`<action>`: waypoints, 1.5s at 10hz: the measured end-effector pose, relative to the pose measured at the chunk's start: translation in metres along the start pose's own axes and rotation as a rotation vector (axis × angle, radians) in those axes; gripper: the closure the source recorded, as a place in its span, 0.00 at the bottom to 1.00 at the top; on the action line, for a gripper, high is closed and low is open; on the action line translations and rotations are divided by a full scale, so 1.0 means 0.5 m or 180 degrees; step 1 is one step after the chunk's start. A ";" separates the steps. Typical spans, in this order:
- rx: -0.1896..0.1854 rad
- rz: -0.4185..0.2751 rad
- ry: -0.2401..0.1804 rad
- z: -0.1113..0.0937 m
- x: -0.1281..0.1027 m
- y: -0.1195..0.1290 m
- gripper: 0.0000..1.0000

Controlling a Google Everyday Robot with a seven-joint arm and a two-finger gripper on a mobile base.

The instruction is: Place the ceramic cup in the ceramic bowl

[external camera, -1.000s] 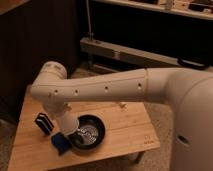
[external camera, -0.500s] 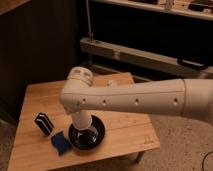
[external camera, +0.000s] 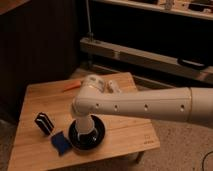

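Although only one camera view was available, it showed the white arm (external camera: 145, 105) reaching from the right across the wooden tabletop (external camera: 125, 132), its wrist section pointing straight down into the ceramic bowl (external camera: 100, 134). The end effector (external camera: 87, 136) was well above the bowl, hidden below the wrist; its opening, and whether it gripped anything, could not be told. The ceramic cup was not separately distinguishable; it was probably at the end effector, reaching into the bowl, though this was a judgement. The bowl appeared round, shallow and dark-rimmed, resting near the tabletop's front edge. Just left of it lay a flat blue square piece (external camera: 60, 144), and further left a black boxy item (external camera: 43, 122) with a pale stripe; an orange strip (external camera: 71, 86) lay near the far edge. The likely risks were a hard ceramic-on-ceramic contact chipping either piece, the tapered cup tipping on the bowl's curved, glossy interior, or the bowl sliding toward the edge on the smooth wood.
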 end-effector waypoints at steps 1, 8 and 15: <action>0.0048 0.0038 0.0018 0.015 -0.017 0.013 1.00; 0.0258 0.0104 0.0068 0.033 -0.045 0.034 0.47; 0.0571 0.0423 0.0019 0.042 -0.062 0.047 0.20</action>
